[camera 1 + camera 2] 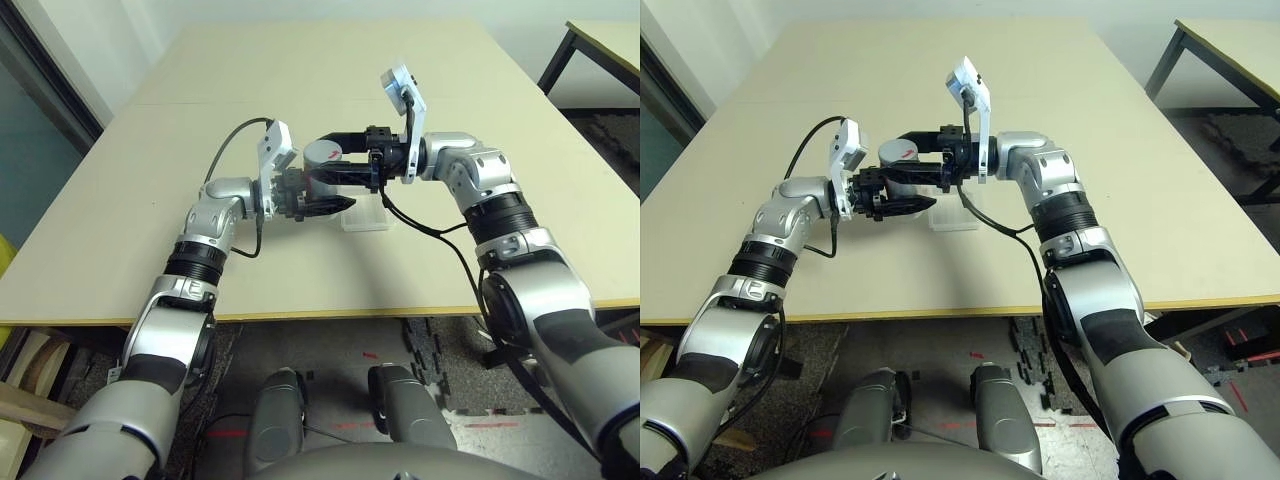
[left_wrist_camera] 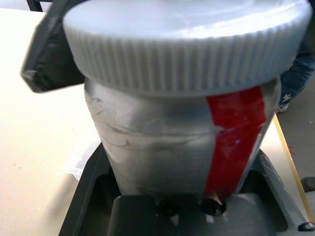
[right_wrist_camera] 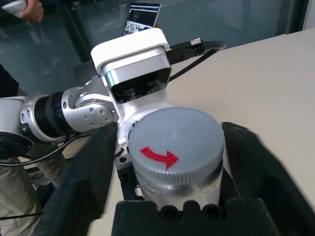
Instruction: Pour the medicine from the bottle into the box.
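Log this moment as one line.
left hand: holding bottle | right hand: open around cap | cap: on | box: on table | pouring: not started

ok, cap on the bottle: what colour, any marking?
Grey cap with a red arrow; clearest in the right wrist view.

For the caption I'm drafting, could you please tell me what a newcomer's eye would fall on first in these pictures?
Probably the silvery cylindrical bottle with a ribbed grey cap, its red arrow pointing sideways, held upright above the table between the fingers of the black left end effector. Next come the robot's two silver jointed arms, meeting there, the black right end effector's fingers reaching around the capped bottle. The shallow clear plastic box sits beneath, on the pale table.
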`<state>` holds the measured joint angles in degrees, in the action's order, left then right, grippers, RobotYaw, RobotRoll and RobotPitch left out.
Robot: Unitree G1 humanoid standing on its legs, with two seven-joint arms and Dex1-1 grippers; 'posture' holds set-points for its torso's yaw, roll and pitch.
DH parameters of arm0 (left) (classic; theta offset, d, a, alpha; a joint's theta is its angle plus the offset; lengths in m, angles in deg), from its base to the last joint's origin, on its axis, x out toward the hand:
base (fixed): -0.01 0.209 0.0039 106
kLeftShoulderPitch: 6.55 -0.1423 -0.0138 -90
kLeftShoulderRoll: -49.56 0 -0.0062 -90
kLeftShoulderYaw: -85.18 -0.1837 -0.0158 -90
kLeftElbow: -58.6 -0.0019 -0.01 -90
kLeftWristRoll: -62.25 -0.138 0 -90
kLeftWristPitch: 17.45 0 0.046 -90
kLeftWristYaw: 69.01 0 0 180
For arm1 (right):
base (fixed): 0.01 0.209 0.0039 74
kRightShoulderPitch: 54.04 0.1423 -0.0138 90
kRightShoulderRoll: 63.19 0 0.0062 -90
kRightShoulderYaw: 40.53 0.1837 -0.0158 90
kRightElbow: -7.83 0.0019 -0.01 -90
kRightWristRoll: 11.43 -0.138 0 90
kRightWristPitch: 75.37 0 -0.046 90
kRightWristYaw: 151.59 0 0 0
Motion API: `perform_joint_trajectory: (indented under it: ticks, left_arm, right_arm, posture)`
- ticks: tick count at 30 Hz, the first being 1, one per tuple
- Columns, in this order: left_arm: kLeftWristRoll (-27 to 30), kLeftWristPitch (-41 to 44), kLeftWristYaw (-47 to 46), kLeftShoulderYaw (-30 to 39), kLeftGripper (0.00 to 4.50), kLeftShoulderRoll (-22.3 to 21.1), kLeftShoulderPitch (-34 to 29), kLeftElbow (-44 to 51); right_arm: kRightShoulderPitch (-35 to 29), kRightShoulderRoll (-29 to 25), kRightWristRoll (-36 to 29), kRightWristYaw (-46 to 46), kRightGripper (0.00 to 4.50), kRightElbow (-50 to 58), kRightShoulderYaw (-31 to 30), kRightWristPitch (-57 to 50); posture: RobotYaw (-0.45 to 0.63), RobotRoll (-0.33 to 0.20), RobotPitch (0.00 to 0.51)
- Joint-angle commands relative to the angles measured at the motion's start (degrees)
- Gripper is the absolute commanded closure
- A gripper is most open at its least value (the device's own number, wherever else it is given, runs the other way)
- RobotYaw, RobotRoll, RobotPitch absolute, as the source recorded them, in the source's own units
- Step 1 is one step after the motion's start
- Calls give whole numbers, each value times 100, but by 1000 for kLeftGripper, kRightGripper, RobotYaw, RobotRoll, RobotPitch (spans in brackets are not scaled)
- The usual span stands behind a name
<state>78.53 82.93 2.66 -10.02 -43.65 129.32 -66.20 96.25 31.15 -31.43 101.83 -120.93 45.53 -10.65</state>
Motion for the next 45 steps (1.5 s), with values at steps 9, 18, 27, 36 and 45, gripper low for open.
perform_joint_trajectory:
  ticks: [9, 18, 27, 36, 45]
  left_arm:
    - [-36, 128, 164, -53, 1667, -18, -5, 1]
    - [16, 284, 320, -24, 1667, -74, 39, 9]
    - [80, 406, 319, -29, 1667, -88, -30, 152]
    - [86, 505, 348, -4, 1667, -125, -103, 295]
    - [135, 578, 301, 16, 1667, -167, -161, 419]
  right_arm:
    - [103, -26, 52, 434, 1748, -188, -59, 255]
    - [207, -303, -334, 1908, 1770, -144, -563, 854]
    - [413, -827, -1622, 1908, 1792, 160, -2225, 1309]
    - [685, -685, -2230, 1908, 1793, 113, -3136, 1934]
    - [976, -183, -2027, 1908, 0, -934, -2383, 1773]
  posture:
    - [-176, 0, 61]
    - [-172, 0, 68]
    - [-136, 0, 77]
    - [-100, 0, 85]
    - [-93, 0, 89]
